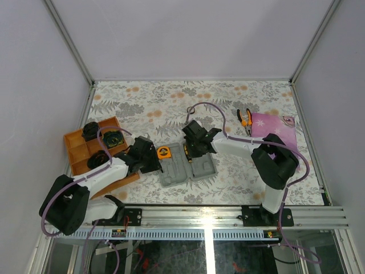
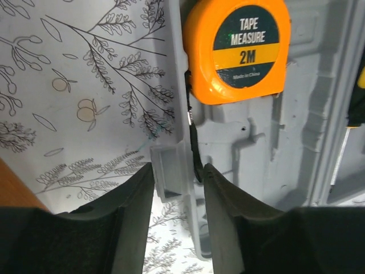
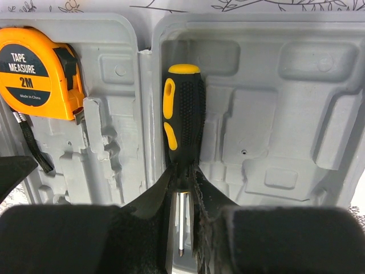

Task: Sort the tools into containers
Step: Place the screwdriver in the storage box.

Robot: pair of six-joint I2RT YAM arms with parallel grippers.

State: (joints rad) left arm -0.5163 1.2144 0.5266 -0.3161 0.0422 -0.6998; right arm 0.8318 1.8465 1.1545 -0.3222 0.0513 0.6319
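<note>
Right fingers (image 3: 151, 200) pinched on the screwdriver (image 3: 183, 120) at its neck. Handle laid just ahead of them in the tool case (image 3: 274, 114), right half, against the hinge wall. Step judged: seating the screwdriver. Next: handle to be pressed home in a recess, then let go. Left fingers (image 2: 131, 194) partly spread astride the case's outer rim tab; contact cannot be told. Tape measure (image 2: 239, 48) seated just ahead of them. Pliers (image 1: 245, 119) well beyond the right fingers, beside a purple cloth (image 1: 272, 127), not yet sorted. Bench (image 1: 171, 103) covered in floral print; plain white walls around.
</note>
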